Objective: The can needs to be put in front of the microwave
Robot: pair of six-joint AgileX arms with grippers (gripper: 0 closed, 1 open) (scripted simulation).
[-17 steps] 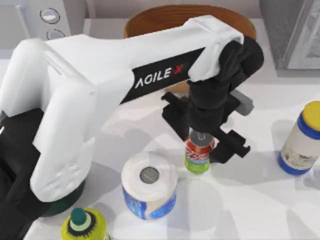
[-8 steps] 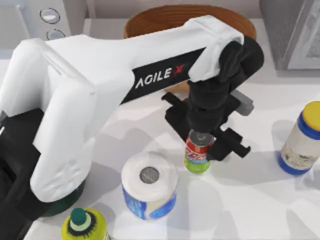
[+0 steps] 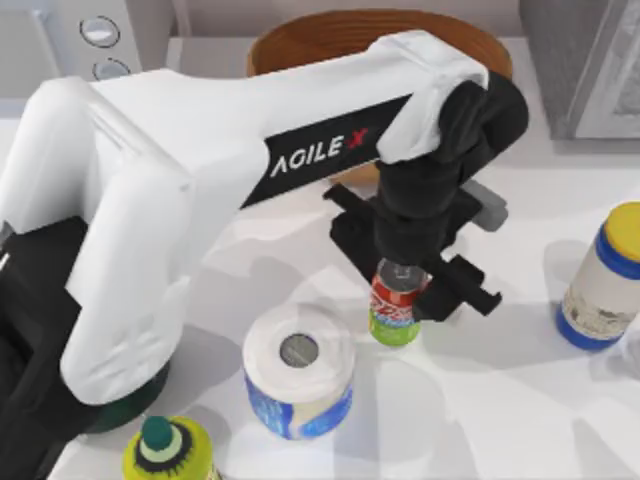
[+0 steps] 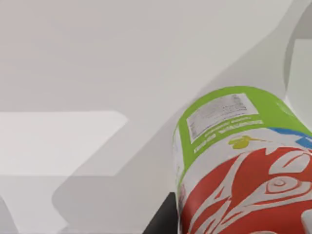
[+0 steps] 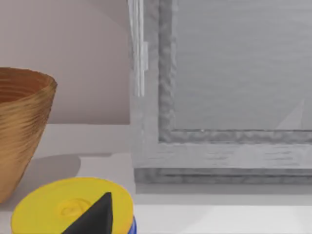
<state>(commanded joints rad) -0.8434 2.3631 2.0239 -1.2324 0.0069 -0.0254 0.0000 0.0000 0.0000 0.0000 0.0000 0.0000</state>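
The can (image 3: 396, 308) has a silver top, a red band and a green lower part, and stands upright at the table's middle. My left gripper (image 3: 402, 290) reaches down from above and is shut on the can, with a black finger on each side. The left wrist view shows the can's (image 4: 234, 165) red and green wall close up over the white table. The microwave (image 3: 70, 35), light grey with two round knobs, sits at the back left, well away from the can. One dark fingertip (image 5: 95, 214) of my right gripper shows in front of the jar's yellow cap in the right wrist view.
A white-blue paper roll (image 3: 298, 372) stands just left of the can. A yellow-capped jar (image 3: 603, 280) is at the right edge. A woven bowl (image 3: 290, 40) sits at the back, a darker grey appliance (image 3: 590, 60) at the back right, and a yellow-green bottle (image 3: 168, 452) at the front left.
The left gripper and the can have not visibly moved. Nothing else moved either.
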